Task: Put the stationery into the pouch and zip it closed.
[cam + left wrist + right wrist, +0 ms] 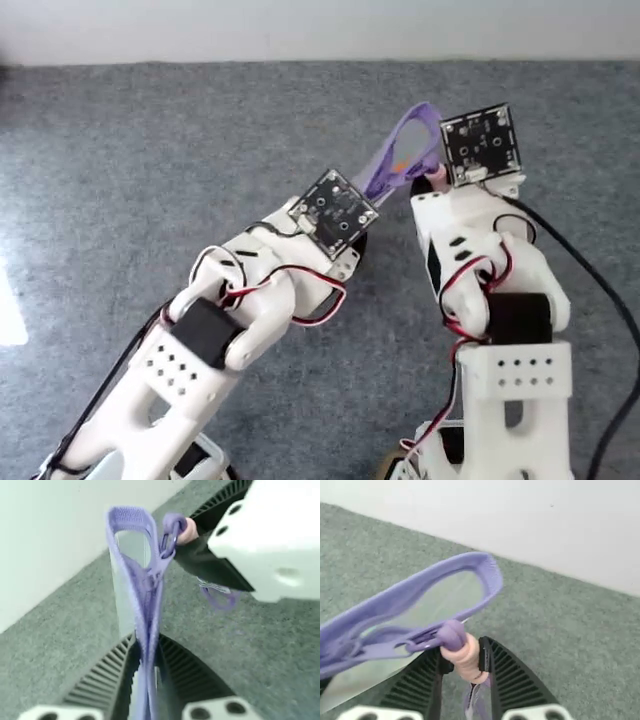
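Observation:
A purple-edged pouch (402, 150) with clear walls hangs in the air between my two grippers, above the grey mat. My left gripper (146, 652) is shut on the pouch's purple edge (142, 587), holding it upright. My right gripper (465, 657) is shut on the pink and purple zip pull (457, 647) at the pouch's mouth (425, 597). In the high view the left gripper (368, 200) sits just below the pouch and the right gripper (436, 173) at its right side. A small orange patch (399, 163) shows through the clear wall. In the left wrist view the zip pull (178, 529) sits beside the right arm's black finger (210, 566).
Grey felt-like mat (150, 180) covers the table, with a white wall (300, 30) along its far edge. A black cable (590, 290) trails down the right side. A thin purple cord loop (220, 598) dangles under the right arm's finger.

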You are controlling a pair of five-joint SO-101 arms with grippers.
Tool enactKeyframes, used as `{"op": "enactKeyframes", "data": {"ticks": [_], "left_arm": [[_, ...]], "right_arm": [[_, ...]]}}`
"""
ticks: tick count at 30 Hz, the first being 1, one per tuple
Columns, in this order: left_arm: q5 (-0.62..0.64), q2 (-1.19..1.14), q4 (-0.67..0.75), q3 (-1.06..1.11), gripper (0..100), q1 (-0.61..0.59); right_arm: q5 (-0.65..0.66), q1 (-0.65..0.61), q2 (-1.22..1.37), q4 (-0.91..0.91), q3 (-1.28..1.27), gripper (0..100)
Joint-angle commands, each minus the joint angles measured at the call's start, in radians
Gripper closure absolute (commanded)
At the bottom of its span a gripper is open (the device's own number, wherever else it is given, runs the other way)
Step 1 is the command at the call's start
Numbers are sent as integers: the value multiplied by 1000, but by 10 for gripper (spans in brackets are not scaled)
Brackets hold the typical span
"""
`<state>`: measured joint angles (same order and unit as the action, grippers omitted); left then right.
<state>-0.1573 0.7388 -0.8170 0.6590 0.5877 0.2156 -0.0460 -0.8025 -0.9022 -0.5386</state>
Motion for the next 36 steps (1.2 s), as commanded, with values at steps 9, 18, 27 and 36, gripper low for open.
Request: {"op": "enactKeyframes", "data": {"ticks": [9, 18, 27, 36], "left_arm": [[55, 247, -57, 160, 991, -2], [57, 379, -169, 173, 991, -2], [57, 471, -284, 174, 991, -2], [57, 480, -307, 174, 990, -2]], "right_arm": [[3, 111, 176, 97, 226, 991], [-2, 197, 561, 107, 534, 991], [5, 237, 928, 96, 905, 991], [-2, 209, 929, -21, 956, 991]]}}
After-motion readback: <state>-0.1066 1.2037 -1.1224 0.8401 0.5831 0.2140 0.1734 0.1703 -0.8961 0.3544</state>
